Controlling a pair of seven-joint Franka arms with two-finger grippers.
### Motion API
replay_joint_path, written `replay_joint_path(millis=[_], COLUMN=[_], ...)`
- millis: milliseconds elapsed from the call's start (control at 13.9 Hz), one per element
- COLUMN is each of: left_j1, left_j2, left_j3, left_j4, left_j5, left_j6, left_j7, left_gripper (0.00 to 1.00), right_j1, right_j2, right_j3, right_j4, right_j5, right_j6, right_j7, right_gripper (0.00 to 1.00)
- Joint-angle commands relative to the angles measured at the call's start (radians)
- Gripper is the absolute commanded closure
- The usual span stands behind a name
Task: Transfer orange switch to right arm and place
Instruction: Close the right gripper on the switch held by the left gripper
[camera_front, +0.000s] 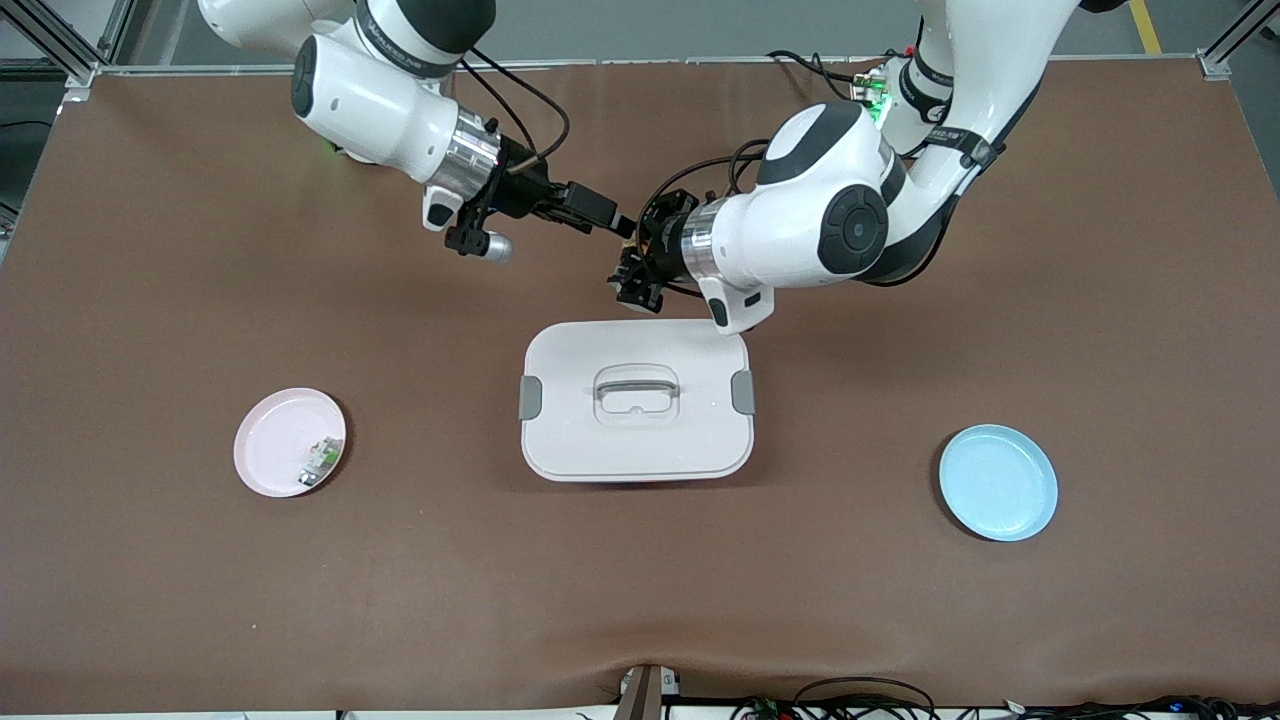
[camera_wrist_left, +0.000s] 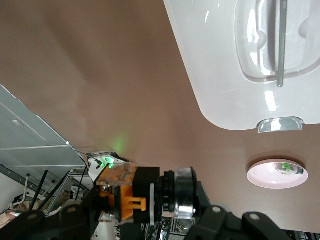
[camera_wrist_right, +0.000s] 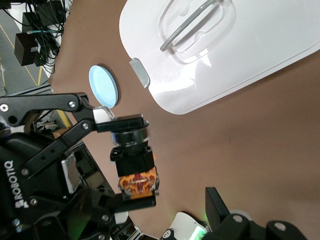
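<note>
The left tool (camera_front: 632, 262) hung in the air over the brown table (camera_front: 150, 560), above bare cloth just farther from the front camera than the white lidded box (camera_front: 636, 400). Its fingers were closed on the orange switch (camera_wrist_right: 132, 160), a stubby black body with a round ringed end and orange marks; in the right wrist view one finger (camera_wrist_right: 102, 115) pressed against the ringed end while the orange-marked end sat clamped on the opposite face. In the left wrist view the same switch (camera_wrist_left: 142, 195) showed gripped between the tool's dark fingers.

The right tool (camera_front: 612, 222) was also up in the air, right beside the left one, over the same patch of table. Its fingers stood apart and held nothing; one (camera_wrist_right: 217, 205) showed at the edge of its own wrist view, clear of the switch.

Toward the right arm's end of the table lay a pink plate (camera_front: 262, 440) with a small green-and-white part (camera_front: 320, 462) in it. Toward the left arm's end lay a blue plate (camera_front: 998, 482).
</note>
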Motion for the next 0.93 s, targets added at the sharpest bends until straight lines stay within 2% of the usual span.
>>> replay_joint_path(millis=[0,861], left_j1=[-0.007,-0.007], left_j2=[0.007,0.007], left_j3=[-0.002,-0.002], left_j4=[0.014,0.014], left_j5=[-0.023,-0.023], left_j6=[0.014,0.017], left_j7=[0.016,0.016], left_gripper=[1.0,1.0], right_j1=[0.016,0.051], right_j2=[0.028,0.094], right_j3=[-0.009,-0.011], right_j4=[0.029,0.072], right_j5=[0.023,0.024], right_j6=[0.019,0.081], right_j7=[0.005,0.008], right_gripper=[0.0,0.0])
